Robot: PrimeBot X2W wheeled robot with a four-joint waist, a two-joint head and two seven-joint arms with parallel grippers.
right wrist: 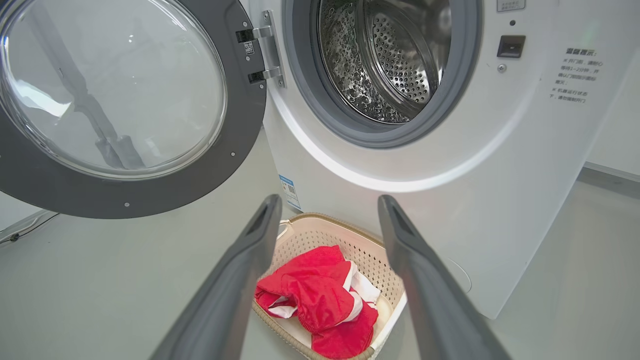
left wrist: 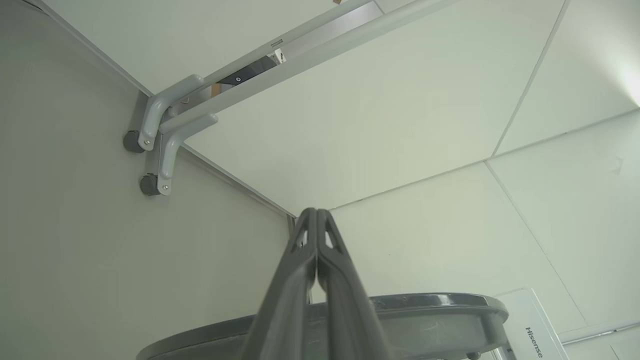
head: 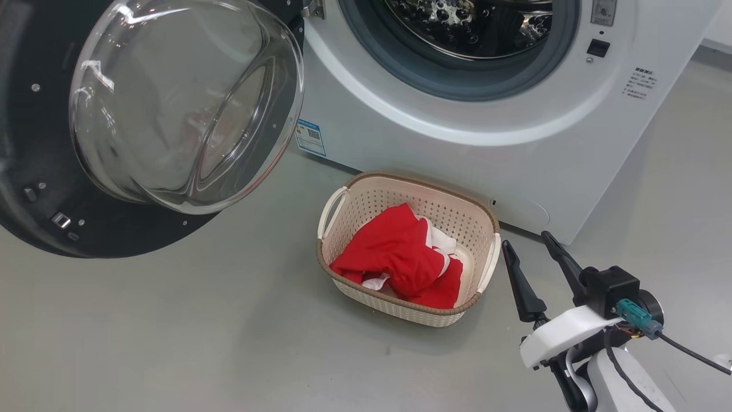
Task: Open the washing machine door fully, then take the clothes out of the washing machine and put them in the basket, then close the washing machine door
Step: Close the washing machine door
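Observation:
The white washing machine (head: pixel 486 149) (right wrist: pixel 500 165) stands ahead, and no clothes show in its bare steel drum (right wrist: pixel 385 60). The washing machine door (head: pixel 143 114) (right wrist: pixel 115 100) hangs wide open to the left, its glass bowl bulging toward me. The cream basket (head: pixel 486 229) (right wrist: pixel 370 250) sits on the floor in front of the machine, holding the red and white clothes (head: pixel 400 252) (right wrist: pixel 320 295). My right gripper (head: pixel 526 243) (right wrist: pixel 327 205) is open and empty, just right of the basket. My left gripper (left wrist: pixel 316 212) is shut on nothing, pointing about level at the foot of the white wall above a grey rim (left wrist: pixel 425 305).
Grey floor (head: pixel 171 332) stretches left of and in front of the basket. A blue label sticker (head: pixel 310 137) and a round filter cover (head: pixel 520 212) sit low on the machine's front. Grey wheeled stand feet and a Hisense label (left wrist: pixel 534 342) appear in the left wrist view.

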